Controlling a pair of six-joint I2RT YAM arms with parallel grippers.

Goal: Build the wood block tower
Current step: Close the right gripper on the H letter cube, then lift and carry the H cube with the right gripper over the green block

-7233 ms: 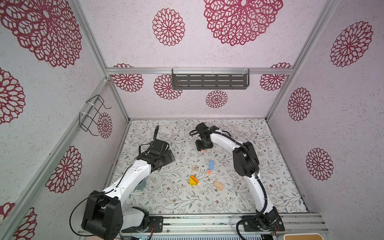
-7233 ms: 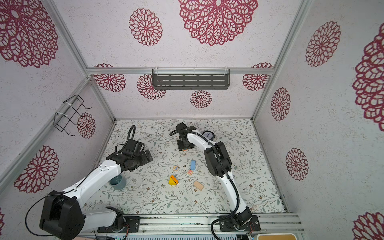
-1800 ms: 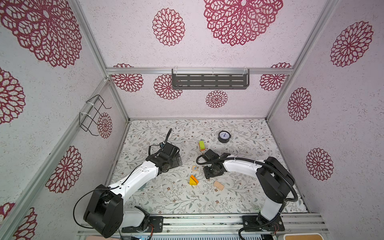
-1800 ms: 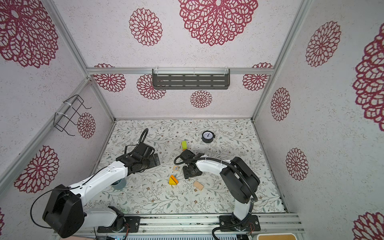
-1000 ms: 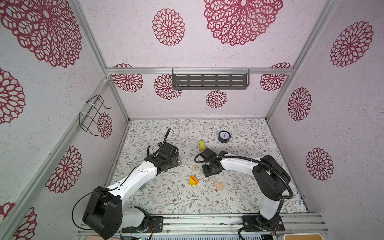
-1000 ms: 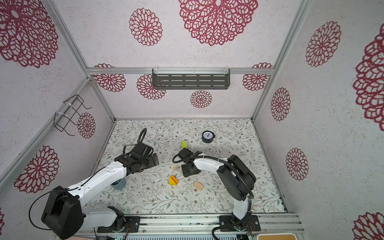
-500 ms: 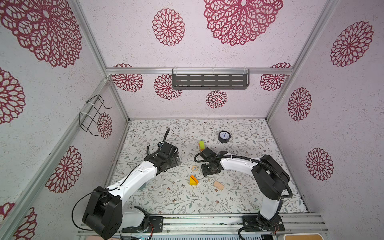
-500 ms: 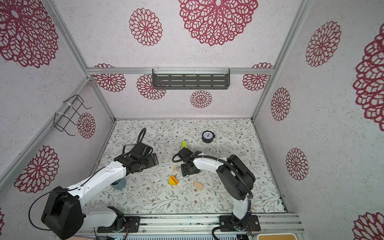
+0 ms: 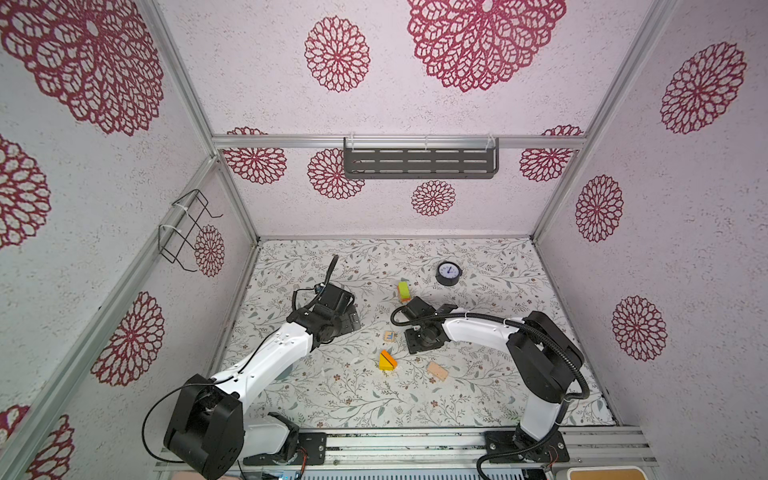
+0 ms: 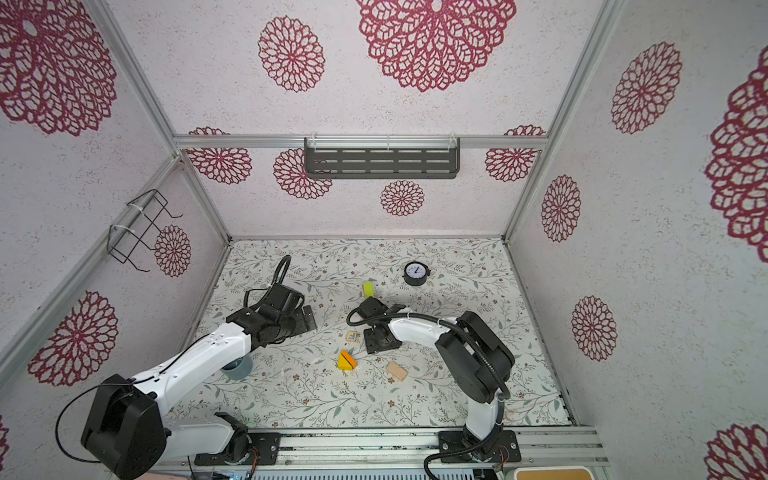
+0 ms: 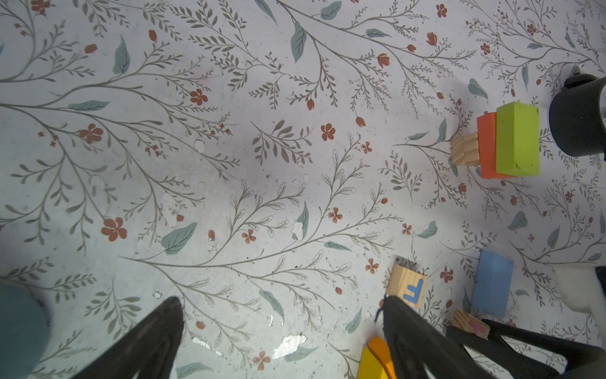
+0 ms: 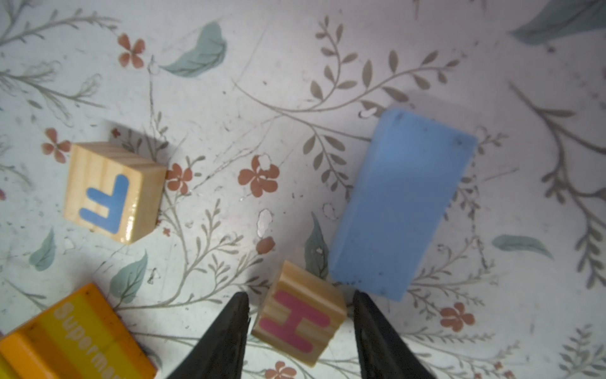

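the right gripper is partly open, its fingers on either side of the h cube with a thin gap showing at each side, and the blue block lies just beside one fingertip. the left gripper is spread wide over the floral mat and holds nothing. the tower stands farther back near the black clock: a green block on an orange-red one on a wooden cube, while the f cube, the wedge and the tan brick lie loose.
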